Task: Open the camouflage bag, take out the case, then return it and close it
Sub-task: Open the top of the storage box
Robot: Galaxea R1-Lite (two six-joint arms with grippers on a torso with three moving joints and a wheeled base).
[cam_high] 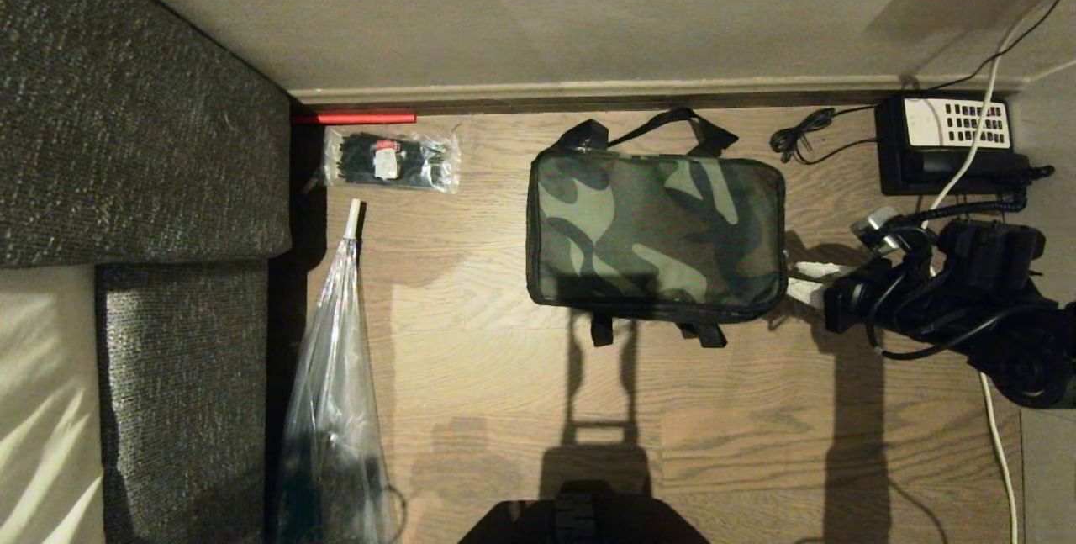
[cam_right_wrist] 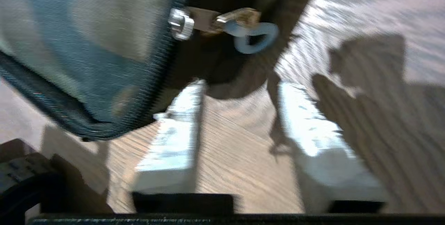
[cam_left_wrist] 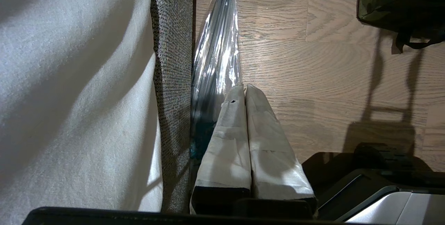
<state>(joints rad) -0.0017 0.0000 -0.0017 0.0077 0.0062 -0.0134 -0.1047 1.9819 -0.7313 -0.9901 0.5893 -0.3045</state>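
The camouflage bag (cam_high: 656, 229) lies flat and zipped on the wooden floor, with black straps at its far and near edges. My right gripper (cam_high: 799, 282) is at the bag's right end, white fingers pointing at it. In the right wrist view this gripper (cam_right_wrist: 241, 89) is open with only floor between the fingers. Just beyond the tips, the metal zipper pull (cam_right_wrist: 222, 21) with its pale ring (cam_right_wrist: 255, 37) hangs at the bag's corner (cam_right_wrist: 87, 44), untouched. The case is hidden. My left gripper (cam_left_wrist: 245, 87) is shut and empty, parked beside the sofa.
A black telephone (cam_high: 950, 140) with a white keypad and cables sits at the back right. A clear packet of cable ties (cam_high: 391, 159) and a long clear umbrella lie along the dark sofa (cam_high: 143, 107) on the left. The wall skirting (cam_high: 588, 94) runs behind.
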